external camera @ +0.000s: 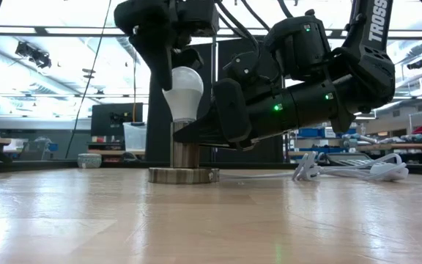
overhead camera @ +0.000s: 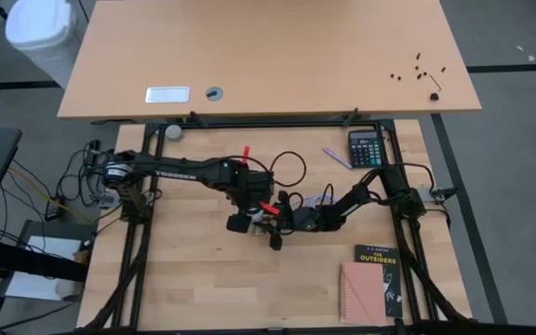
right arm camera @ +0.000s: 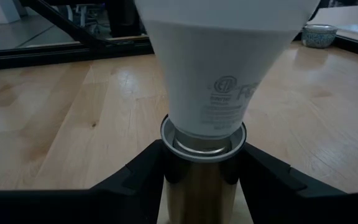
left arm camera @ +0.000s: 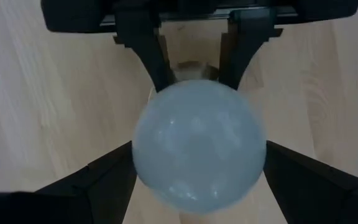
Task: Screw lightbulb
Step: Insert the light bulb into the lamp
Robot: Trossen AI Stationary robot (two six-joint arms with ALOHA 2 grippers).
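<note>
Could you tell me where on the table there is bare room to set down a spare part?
Bare wood lies along the near left, below the left gripper, and between the grippers and the books. The middle is crowded: the left gripper holds the lightbulb on the socket, which the right gripper clamps. Cords and a calculator fill the far right.

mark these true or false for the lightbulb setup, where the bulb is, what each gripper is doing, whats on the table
1. The lightbulb stands upright with its base in the socket. True.
2. The left gripper is around the bulb's globe from above. True.
3. The right gripper is parked away from the socket. False: its fingers sit on either side of the socket's metal cylinder.
4. The calculator lies beside the socket at the table's middle. False: it lies near the table's far right corner.
5. The bulb lies on its side on the table. False: it is upright in the socket.
</note>
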